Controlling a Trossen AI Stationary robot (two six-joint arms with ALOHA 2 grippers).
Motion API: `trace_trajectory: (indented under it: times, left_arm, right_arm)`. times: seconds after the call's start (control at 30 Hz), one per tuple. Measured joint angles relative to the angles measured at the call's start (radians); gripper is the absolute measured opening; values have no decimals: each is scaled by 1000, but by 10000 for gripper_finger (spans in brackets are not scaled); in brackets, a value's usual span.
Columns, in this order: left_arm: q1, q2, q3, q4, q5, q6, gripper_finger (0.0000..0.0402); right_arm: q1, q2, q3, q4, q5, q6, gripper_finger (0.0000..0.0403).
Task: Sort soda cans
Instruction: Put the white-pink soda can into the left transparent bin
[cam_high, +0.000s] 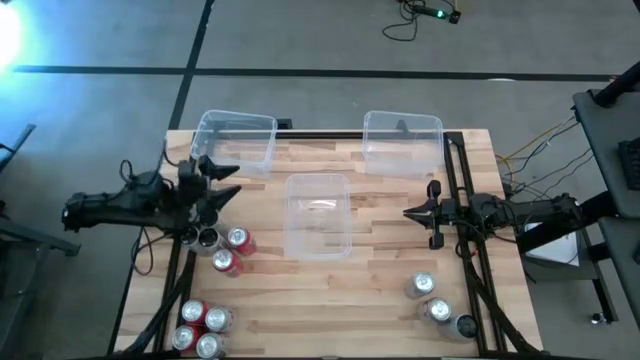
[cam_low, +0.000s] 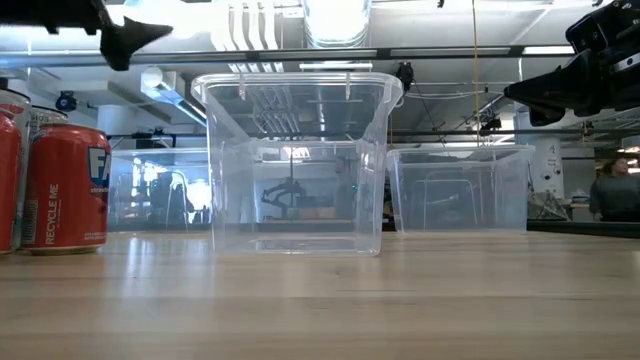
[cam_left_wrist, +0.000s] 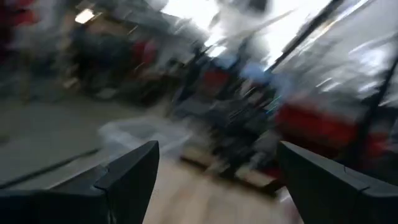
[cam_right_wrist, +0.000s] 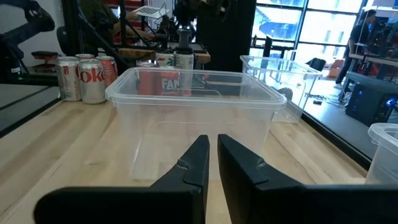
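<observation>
Red soda cans beside gaping left claw.

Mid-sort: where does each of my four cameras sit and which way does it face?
High: overhead, straight down; both arms, three bins, cans.
Low: table height, facing the middle bin; both grippers at top.
Left wrist: blurred; open left gripper.
Right wrist: behind the shut right gripper, facing the middle bin.
Shared: low and right wrist both show red cans.

Three clear bins on my wooden table.
One bin sits centre; others at eleven o'clock and one o'clock; a person beyond.
</observation>
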Motion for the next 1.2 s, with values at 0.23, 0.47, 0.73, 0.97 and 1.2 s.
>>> trace_trajectory:
  times: [0.23,0.47,0.73,0.97,1.2]
  left_arm:
    - [0,177,281,-388,-188,-32,309]
    - [1,352,603,-755,-314,-154,309]
    - [0,529,845,-1229,-187,-559,309]
    - [0,664,917,-1512,-92,-795,309]
    - [0,738,882,-1583,70,-923,309]
  right_arm:
    - [0,0,0,0,0,0,29]
    - [0,0,0,0,0,0,29]
    - [0,0,0,0,0,0,29]
    - [0,0,0,0,0,0,29]
    - [0,0,0,0,0,0,29]
